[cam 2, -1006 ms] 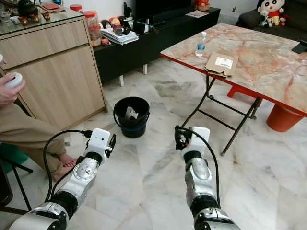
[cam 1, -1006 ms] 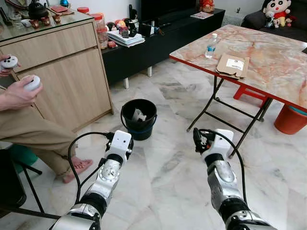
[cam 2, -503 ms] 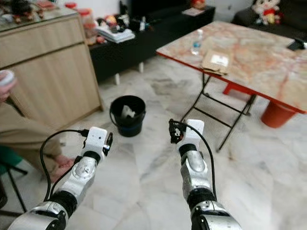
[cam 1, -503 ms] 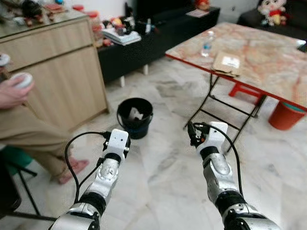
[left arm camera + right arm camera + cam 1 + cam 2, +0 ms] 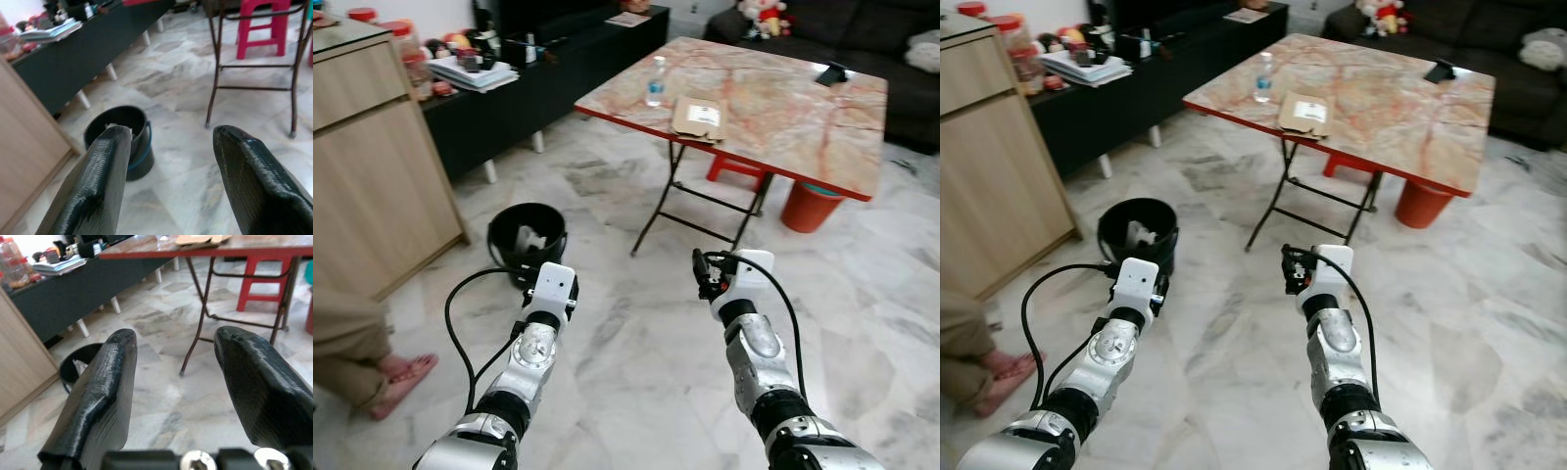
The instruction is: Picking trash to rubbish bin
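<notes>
From the left eye view, both arms are raised low in the frame: the left gripper (image 5: pixel 555 284) sits lower left of centre, the right gripper (image 5: pixel 710 277) just right of centre, and neither has anything in it. The black rubbish bin (image 5: pixel 527 238) stands on the marble floor at centre left, something pale already inside. Up in the top half, the folding table (image 5: pixel 783 117) carries the likely trash: a flat cardboard packet (image 5: pixel 698 114) near its front edge and a clear plastic bottle (image 5: pixel 655 81) just beside it. A person's foot (image 5: pixel 395 383) and trouser leg sit at the far lower left. The right eye view gives the same layout, plus an orange bucket (image 5: pixel 1422 204) under the table's far side. In the left wrist view the two black fingers (image 5: pixel 93 191) are spread wide, with the bin behind the left one's tip and a pink stool beyond the table legs. The right wrist view shows its fingers (image 5: pixel 100 406) equally wide apart, empty, with the table's red edge across the top of the frame and the packet's underside peeking over it. My read: the packet looks light and bendy, best pinched at its overhanging edge; the bottle seems light, smooth and rather slippery, so I'd grip it mid-body. Only the head views show the whole tabletop.
</notes>
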Robot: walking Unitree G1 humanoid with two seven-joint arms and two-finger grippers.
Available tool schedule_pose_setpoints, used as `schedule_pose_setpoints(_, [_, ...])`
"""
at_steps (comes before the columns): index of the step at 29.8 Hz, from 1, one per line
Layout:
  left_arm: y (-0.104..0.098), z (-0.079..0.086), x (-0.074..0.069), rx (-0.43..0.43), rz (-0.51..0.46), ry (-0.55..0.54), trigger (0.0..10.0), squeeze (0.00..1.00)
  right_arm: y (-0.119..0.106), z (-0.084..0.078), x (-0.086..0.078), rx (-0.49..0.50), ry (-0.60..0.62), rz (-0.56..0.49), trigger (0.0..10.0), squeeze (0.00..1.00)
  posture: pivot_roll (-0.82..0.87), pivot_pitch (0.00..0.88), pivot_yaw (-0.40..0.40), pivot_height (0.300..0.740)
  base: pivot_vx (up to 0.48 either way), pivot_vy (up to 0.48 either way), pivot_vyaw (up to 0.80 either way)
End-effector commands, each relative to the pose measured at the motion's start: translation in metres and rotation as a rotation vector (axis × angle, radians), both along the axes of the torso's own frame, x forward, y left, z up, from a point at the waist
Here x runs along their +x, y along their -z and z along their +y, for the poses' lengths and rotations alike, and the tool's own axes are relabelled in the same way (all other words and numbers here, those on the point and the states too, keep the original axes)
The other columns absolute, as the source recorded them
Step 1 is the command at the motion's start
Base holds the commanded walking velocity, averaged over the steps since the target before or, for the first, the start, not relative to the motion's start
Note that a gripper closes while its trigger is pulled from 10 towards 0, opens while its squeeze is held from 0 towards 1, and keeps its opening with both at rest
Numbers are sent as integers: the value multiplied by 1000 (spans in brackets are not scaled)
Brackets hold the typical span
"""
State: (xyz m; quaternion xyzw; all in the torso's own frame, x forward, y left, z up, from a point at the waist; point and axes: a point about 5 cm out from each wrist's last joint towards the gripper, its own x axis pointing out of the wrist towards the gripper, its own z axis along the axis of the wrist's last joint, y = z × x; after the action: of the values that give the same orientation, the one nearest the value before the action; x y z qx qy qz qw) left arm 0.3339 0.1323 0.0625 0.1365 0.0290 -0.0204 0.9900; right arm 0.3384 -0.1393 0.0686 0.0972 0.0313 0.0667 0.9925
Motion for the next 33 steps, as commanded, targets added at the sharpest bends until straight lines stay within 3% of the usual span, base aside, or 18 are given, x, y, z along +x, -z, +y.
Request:
schedule_pose_setpoints(1, [-3,-1,2,-10,-9,-5,10000,0,-1,0,1,-10,-9,0,10000,0,114,0,-89,740,341,0,-712])
schedule_pose_setpoints(20, [-5,-5,1,-35,-33,19,10000,0,0,-1,-1,1,-2,-6,10000,0,103,0,-85,740,321,0,-42])
schedule_pose_setpoints(26, [-7,-7,0,-38,-47,28,10000,0,1,0,-1,1,-7,-1,10000,0,103,0,-85,740,0,0,-788])
schedule_pose_setpoints(31, [-11,-4,1,-31,-81,21,10000,0,5,-10,-3,-5,34,14,10000,0,107,0,-80,740,0,0,-784])
schedule_pose_setpoints(33, [-13,-1,1,-35,-99,7,10000,0,9,-19,-7,-76,50,8,10000,0,107,0,-80,740,0,0,-781])
